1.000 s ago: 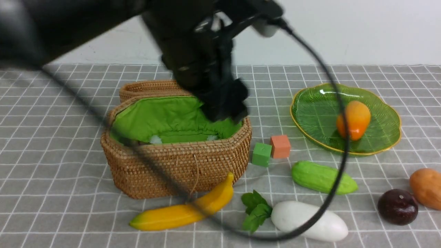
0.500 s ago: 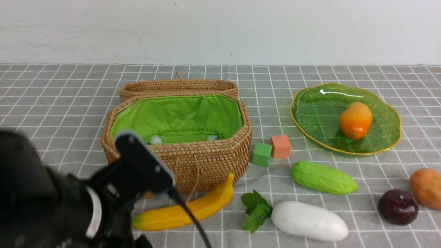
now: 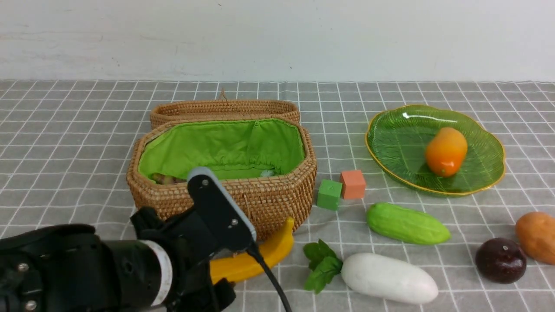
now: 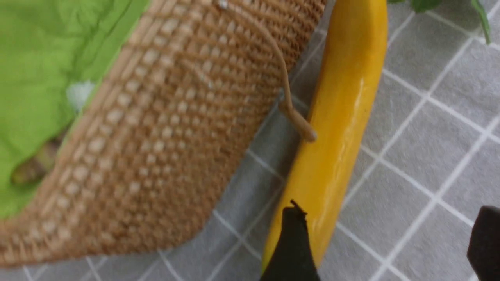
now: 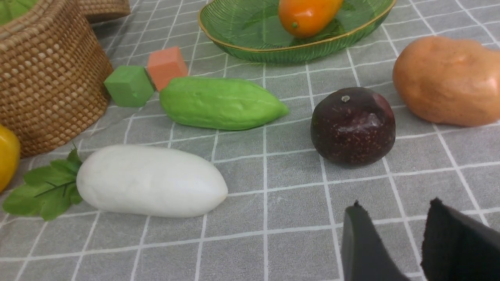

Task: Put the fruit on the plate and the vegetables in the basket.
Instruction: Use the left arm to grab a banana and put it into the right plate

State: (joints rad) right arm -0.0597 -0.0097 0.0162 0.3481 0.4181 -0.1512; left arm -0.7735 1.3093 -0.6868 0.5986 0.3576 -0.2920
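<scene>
Near-left on the grid cloth [image 3: 65, 130], front view: left arm [image 3: 86, 268] now lies low in front of the basket [image 3: 269, 195]. One second ago it hung over the basket's green lining; half a second ago it sat farther left. It now covers the green-tipped left end of the banana [image 3: 264, 258], which lies unmoved against the basket's near wall.

Left gripper [image 4: 386, 249]: jaws wide apart, holding nothing. One finger [image 4: 293, 246] overlaps the banana's end in the wrist view; contact cannot be told. The other finger stands clear over bare cloth.

Right gripper [image 5: 406, 249]: jaws part open, narrow gap, empty, near the dark fruit [image 3: 500, 260] but apart from it.

Mango [image 3: 445, 151] on the plate [image 3: 390, 143]. Cucumber [image 3: 405, 223], radish [image 3: 388, 277] and potato [image 3: 537, 236] on the cloth, outside the basket. Lid [image 3: 225, 107] behind the basket.
</scene>
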